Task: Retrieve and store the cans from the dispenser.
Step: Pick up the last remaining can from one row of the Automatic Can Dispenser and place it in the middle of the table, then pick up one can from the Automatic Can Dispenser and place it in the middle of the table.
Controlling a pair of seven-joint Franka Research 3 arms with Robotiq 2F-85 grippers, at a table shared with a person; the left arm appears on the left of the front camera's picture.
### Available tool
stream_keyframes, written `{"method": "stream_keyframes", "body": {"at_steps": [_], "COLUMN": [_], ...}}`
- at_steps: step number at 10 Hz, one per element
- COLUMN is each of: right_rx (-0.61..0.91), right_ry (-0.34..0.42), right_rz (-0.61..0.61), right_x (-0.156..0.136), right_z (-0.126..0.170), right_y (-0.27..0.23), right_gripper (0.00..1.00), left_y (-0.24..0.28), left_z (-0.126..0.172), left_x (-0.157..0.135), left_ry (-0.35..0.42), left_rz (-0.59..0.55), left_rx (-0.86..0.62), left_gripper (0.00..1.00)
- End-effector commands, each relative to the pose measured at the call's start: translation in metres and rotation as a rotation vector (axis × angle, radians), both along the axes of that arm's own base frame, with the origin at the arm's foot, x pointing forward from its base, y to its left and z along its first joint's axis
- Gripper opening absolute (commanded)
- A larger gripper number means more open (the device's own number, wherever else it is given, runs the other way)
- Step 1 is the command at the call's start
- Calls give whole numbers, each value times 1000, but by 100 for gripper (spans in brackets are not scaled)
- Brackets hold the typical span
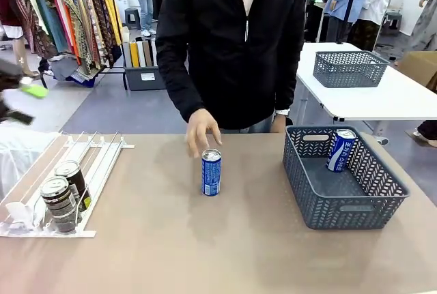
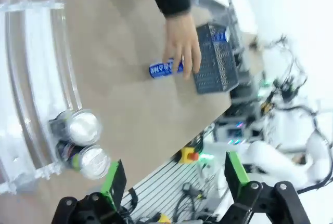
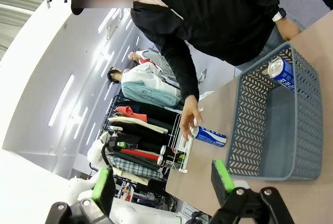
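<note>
The white dispenser (image 1: 102,157) lies at the table's left with two dark cans (image 1: 65,195) at its near end; their silver tops (image 2: 83,128) show in the left wrist view beside the rails (image 2: 31,78). A blue can (image 1: 211,172) stands mid-table, and a person's hand (image 1: 203,132) rests at its top. Another blue can (image 1: 340,149) leans inside the blue-grey basket (image 1: 341,207) on the right. My left gripper (image 2: 174,177) hangs open high above the dispenser, blurred at the left edge (image 1: 24,96). My right gripper (image 3: 163,182) is open, apart from the basket (image 3: 270,125).
The person in a black jacket (image 1: 232,35) stands at the far side. A second basket (image 1: 349,69) sits on a white table behind. Bare tabletop lies between the dispenser and the basket.
</note>
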State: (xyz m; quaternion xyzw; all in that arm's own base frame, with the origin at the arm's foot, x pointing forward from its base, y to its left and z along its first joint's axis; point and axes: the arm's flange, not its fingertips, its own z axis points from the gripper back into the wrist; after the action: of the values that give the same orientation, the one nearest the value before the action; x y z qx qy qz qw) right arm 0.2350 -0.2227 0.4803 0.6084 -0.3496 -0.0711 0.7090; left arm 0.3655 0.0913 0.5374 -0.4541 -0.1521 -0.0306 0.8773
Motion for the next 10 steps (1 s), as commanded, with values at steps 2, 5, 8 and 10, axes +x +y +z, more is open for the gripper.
{"method": "stream_keyframes", "body": {"at_steps": [2,5,8,10], "right_rx": [16,16,16,16], "right_ry": [-25,-25,-25,-25], "right_rz": [-8,-8,-8,-8], "right_x": [3,3,3,3], "right_z": [4,4,4,4], "right_y": [1,1,1,1], "right_gripper": [100,100,100,100], "left_y": [48,59,59,59], "left_z": [-48,-39,-39,-39], "left_x": [-30,-29,-29,-29], "left_ry": [-49,8,8,8], "left_rz": [160,158,158,158], "left_rx": [-227,-162,-162,-162], "left_gripper": [100,100,100,100]}}
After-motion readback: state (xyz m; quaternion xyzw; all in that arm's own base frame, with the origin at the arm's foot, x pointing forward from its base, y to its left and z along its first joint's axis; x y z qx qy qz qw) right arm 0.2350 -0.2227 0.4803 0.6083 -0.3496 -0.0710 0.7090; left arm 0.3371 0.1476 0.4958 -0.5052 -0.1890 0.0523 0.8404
